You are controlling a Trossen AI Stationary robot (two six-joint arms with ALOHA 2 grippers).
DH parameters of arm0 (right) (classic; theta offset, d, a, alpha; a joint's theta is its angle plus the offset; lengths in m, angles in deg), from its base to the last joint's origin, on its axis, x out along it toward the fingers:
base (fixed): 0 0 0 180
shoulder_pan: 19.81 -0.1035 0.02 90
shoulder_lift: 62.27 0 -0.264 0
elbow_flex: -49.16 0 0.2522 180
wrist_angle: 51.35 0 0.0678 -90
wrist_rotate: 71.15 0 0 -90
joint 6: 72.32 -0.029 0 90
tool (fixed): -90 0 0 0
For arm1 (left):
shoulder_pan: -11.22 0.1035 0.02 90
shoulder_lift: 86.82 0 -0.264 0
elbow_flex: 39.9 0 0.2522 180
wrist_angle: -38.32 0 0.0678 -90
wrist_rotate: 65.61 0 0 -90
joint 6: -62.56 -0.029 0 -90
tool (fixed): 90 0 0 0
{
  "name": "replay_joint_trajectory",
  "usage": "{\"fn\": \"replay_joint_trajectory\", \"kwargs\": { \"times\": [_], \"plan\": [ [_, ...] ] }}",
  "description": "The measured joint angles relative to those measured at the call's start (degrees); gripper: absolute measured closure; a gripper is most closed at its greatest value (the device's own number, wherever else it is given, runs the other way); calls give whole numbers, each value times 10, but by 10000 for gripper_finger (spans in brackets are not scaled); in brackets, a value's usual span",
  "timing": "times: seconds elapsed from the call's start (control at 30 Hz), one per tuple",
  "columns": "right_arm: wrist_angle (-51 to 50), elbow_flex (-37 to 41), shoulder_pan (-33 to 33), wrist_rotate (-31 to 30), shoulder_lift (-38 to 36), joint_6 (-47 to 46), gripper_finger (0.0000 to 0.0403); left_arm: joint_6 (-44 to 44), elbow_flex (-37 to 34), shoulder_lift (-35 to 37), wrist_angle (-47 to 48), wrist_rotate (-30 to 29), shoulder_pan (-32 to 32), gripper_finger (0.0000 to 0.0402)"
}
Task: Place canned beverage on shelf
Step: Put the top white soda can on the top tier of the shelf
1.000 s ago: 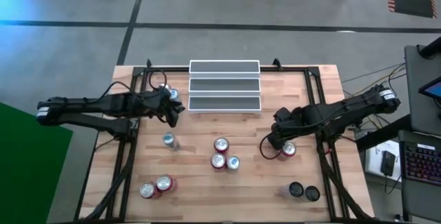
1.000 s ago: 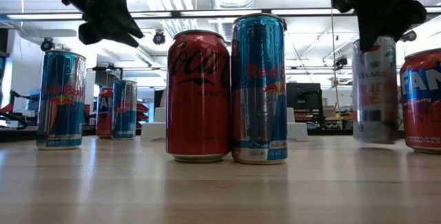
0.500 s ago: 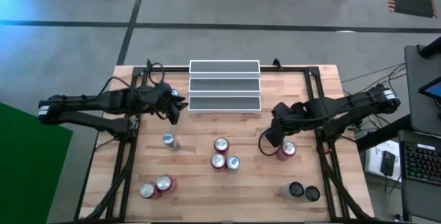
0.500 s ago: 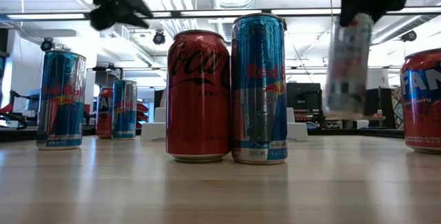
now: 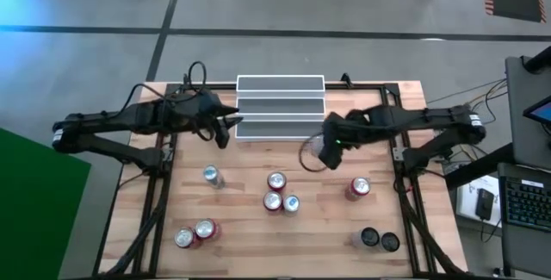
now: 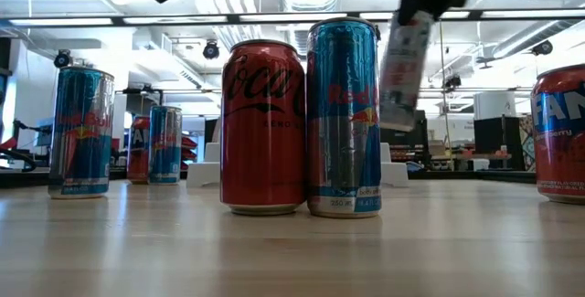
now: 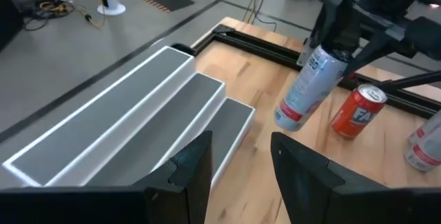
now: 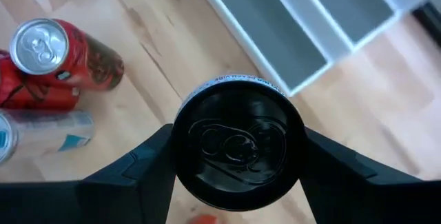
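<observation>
White can with a black lid (image 7: 306, 86) is hanging tilted in the air, clear of the counter (image 5: 405, 108), just off the shelf's (image 5: 281, 107) front right corner. The right hand (image 5: 327, 145) is clamping it: fingers closed on both sides of the can near the lid, lid facing the right wrist camera (image 8: 238, 140). In the low view the can (image 6: 403, 68) is showing off the counter, lower end swung sideways. The shelf is sitting at the counter's far edge, centred, all three grey steps bare; in the left wrist view (image 7: 131, 124) its lowest step is facing the can. The left hand (image 5: 225, 126) is hovering at the shelf's front left corner, fingers (image 7: 196, 169) parted with nothing between them. Red can (image 5: 357, 188) is standing in front of the shelf's right end, well apart from it. Three cans are clustered in front of the shelf's centre: a red one (image 5: 276, 181), another red one (image 5: 273, 201) touching it, and a blue one (image 5: 292, 204) just beside that. A blue can (image 5: 211, 176) is standing in front of the shelf's left end. Two more cans (image 5: 195, 233) are sitting farther out on that side, and two dark-topped cans (image 5: 380, 239) farther out on the right.
</observation>
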Motion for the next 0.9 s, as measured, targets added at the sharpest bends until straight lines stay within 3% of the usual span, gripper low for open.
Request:
{"fn": "replay_joint_trajectory", "kwargs": {
  "times": [0.4,0.7,0.9],
  "plan": [
    [-42,-154,134,70,124,213,162,98,-24,17,60,0,-13,269],
    [-105,-282,223,72,208,331,160,163,-87,40,60,-5,-17,269],
    [-108,-315,291,73,230,378,159,254,-109,49,90,1,-24,269]
  ]
}}
